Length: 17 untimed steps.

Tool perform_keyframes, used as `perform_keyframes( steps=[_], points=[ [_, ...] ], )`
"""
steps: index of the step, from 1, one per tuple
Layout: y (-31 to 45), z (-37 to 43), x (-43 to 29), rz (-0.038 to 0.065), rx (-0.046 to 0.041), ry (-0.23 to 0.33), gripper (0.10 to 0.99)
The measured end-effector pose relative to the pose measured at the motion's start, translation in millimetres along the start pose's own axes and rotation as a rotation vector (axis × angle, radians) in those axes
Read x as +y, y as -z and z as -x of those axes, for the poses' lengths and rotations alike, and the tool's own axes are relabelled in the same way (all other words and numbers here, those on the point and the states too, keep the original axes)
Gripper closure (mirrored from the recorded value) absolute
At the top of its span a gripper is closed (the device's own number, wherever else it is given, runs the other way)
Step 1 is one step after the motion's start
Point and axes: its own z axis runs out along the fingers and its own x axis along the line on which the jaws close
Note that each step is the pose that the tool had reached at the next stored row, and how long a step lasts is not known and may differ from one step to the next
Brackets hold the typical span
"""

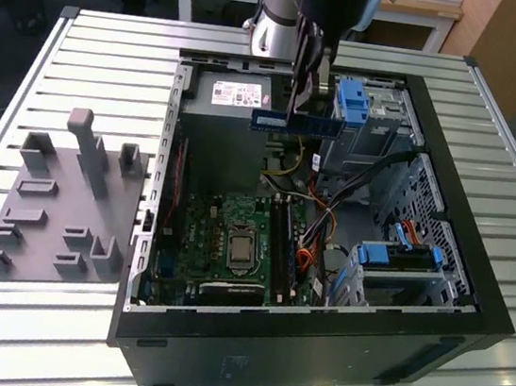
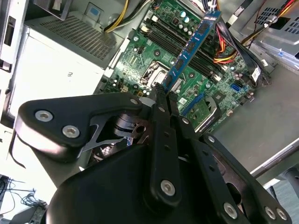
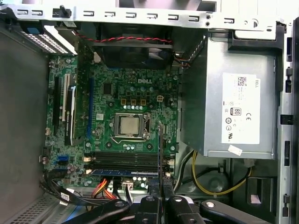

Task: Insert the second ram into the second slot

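Note:
My gripper (image 1: 306,99) hangs over the open computer case (image 1: 475,279), shut on the second ram (image 1: 298,122), a thin blue board held level above the power supply's edge. In the second wrist view the second ram (image 2: 189,49) sticks out from the closed fingers (image 2: 161,100) and points down at the motherboard. The first wrist view shows the ram edge-on (image 3: 160,149) above the long black memory slots (image 3: 124,158). A blue strip (image 3: 124,171) lies in the row of slots nearest the cables. The slots (image 1: 284,244) sit right of the processor socket, well below the gripper.
The grey power supply (image 1: 233,95) and blue drive-bay clips (image 1: 354,99) stand close beside the gripper. Orange and black cables (image 1: 315,229) run next to the slots. A grey fixture block (image 1: 57,205) with pegs rests on the slatted table at the exterior view's left.

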Motion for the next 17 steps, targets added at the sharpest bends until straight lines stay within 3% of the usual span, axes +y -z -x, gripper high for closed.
perform_keyframes(
  steps=[17],
  points=[
    [-0.6, -5.6, 1.0, 0.0, 0.0, 0.0, 0.949]
  ],
)
